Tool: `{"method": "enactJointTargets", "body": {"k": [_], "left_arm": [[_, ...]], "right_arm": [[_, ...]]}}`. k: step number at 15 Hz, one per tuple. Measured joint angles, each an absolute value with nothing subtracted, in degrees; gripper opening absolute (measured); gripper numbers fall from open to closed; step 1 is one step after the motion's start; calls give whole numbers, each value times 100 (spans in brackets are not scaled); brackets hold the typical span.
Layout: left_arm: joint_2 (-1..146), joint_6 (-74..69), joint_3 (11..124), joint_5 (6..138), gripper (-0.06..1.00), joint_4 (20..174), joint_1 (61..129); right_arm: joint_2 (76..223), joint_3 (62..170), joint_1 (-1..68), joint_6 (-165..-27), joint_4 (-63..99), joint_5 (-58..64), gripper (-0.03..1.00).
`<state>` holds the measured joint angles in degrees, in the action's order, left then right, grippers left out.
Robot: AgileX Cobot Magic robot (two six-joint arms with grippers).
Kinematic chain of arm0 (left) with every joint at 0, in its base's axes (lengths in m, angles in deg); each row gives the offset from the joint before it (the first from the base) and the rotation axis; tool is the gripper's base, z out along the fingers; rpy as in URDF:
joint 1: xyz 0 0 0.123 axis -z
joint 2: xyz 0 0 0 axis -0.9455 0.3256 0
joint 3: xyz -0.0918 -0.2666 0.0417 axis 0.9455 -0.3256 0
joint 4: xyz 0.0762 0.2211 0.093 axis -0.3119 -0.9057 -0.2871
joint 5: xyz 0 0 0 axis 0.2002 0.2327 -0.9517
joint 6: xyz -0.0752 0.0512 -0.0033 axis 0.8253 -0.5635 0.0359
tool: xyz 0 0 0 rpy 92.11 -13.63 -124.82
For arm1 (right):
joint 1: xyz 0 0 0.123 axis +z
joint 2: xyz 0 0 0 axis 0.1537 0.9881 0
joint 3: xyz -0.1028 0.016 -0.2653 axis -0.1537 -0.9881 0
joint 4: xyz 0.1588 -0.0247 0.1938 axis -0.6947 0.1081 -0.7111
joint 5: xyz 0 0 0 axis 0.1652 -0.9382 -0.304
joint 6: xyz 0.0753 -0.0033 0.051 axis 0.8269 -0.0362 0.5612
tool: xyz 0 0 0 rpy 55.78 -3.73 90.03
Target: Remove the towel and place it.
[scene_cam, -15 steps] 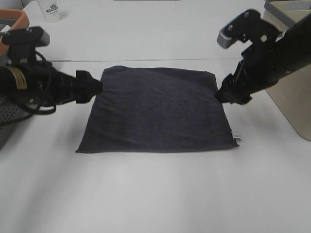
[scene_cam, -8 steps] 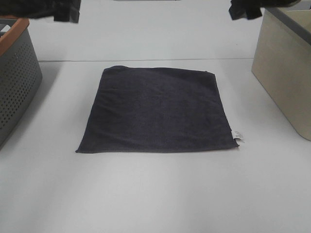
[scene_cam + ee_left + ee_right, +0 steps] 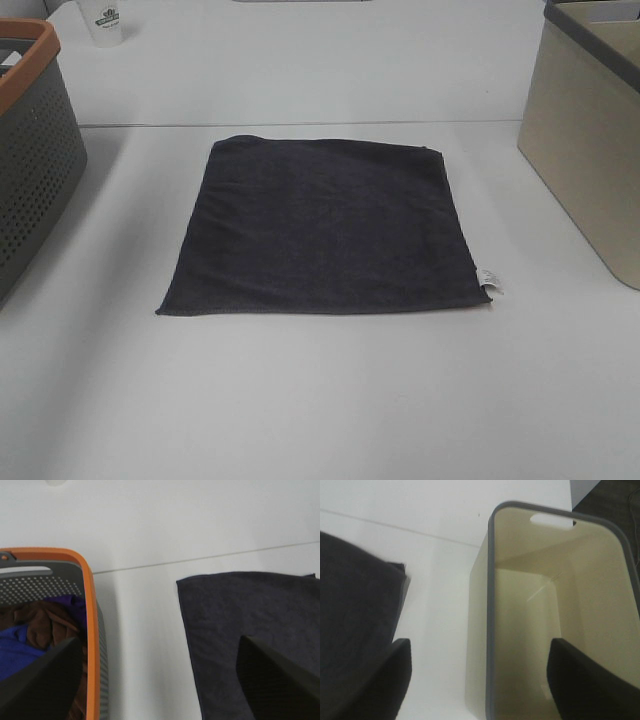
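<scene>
The dark charcoal-navy towel [image 3: 325, 225] lies flat and spread out in the middle of the white table, with its small white tag [image 3: 489, 281] at the near right corner. Neither gripper shows in the exterior high view. In the left wrist view the left gripper [image 3: 157, 690] is open and empty, high above the gap between the basket and the towel's edge [image 3: 250, 610]. In the right wrist view the right gripper [image 3: 480, 685] is open and empty, high above the beige bin's near wall, with the towel's edge [image 3: 355, 590] to one side.
A grey perforated basket with an orange rim [image 3: 30, 150] stands at the left; the left wrist view shows brown, blue and purple clothes [image 3: 35, 630] in it. An empty beige bin with a grey rim [image 3: 590, 140] stands at the right. A white cup [image 3: 105, 20] stands at the far left.
Both arms, which were at the towel's left and right edges, have lifted away and left the exterior high view. The towel has not moved.
</scene>
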<state>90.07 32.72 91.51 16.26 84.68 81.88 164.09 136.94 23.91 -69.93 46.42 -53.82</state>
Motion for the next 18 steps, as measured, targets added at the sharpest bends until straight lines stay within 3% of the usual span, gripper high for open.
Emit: {"method": "enactJointTargets", "body": {"k": [3, 6, 10, 13, 14, 18], "left_arm": [[8761, 3180, 9203, 875, 78, 8509, 8148], [8102, 3381, 8853, 680, 78, 8348, 8148], [6887, 3438, 7363, 978, 78, 8348, 8142], [5719, 3444, 5593, 1373, 78, 8348, 8142], [4894, 3444, 4441, 1832, 78, 8348, 8142], [3158, 3444, 2825, 2267, 78, 8468, 8142]], "right_arm": [[16271, 13843, 2391, -7342, 4097, -5714, 74], [15675, 13276, 2391, -7359, 3547, -5708, 74], [14507, 11757, 2391, -7462, 3530, -5748, 74], [13195, 10273, 2391, -7480, 3456, -5765, 74], [12295, 9362, 2391, -7485, 3295, -5599, 74], [10759, 7815, 2391, -7457, 3015, -5393, 73]]}}
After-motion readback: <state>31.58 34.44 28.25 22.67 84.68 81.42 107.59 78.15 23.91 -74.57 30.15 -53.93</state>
